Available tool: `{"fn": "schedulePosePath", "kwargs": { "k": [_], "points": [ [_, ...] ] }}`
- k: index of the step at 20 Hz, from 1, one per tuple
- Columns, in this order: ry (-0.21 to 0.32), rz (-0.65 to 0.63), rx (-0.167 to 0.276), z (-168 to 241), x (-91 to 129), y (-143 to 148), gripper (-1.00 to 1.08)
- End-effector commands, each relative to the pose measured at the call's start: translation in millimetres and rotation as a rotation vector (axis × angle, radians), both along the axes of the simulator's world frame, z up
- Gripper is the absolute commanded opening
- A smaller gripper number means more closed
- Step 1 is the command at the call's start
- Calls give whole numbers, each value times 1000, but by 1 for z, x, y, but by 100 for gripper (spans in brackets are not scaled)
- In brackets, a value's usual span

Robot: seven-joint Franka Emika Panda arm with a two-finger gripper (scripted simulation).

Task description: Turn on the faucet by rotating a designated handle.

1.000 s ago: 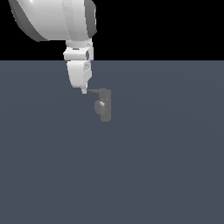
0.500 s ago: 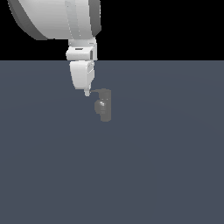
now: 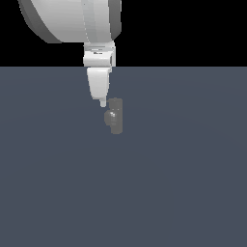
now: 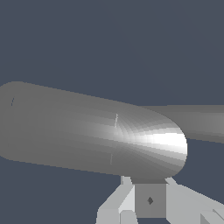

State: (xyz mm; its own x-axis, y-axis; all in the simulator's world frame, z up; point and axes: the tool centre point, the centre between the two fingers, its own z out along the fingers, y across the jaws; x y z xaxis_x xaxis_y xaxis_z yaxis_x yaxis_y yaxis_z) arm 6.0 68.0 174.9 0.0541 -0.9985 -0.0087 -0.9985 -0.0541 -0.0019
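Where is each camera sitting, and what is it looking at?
Exterior view: off the arm, facing the grey floor; shows the small faucet, the white arm and its claw just beside it.
Wrist view: on the wrist, very close to the faucet; only the claw's fingers show.
Both share the faucet and claw.

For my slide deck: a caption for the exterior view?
Simulated Panda gripper hovering at the top of a small grey faucet on a dark floor.

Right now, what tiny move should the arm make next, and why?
Probably a short sideways push toward the exterior view's right. The white gripper hangs at the top of the small dull grey metal faucet, and the thin handle isn't clearly visible.
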Motion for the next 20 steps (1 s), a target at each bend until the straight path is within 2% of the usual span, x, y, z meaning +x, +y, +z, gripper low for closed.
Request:
{"fn": "schedulePosePath", "kwargs": {
  "k": [1,5,6,20],
  "points": [
    [1,-40,-8,-1,-1,-41,-100],
    [2,-42,-9,-2,-4,-61,-100],
    [1,3,5,0,-3,-27,-100],
    [1,-23,-3,-1,24,-82,-100]
  ]
}}
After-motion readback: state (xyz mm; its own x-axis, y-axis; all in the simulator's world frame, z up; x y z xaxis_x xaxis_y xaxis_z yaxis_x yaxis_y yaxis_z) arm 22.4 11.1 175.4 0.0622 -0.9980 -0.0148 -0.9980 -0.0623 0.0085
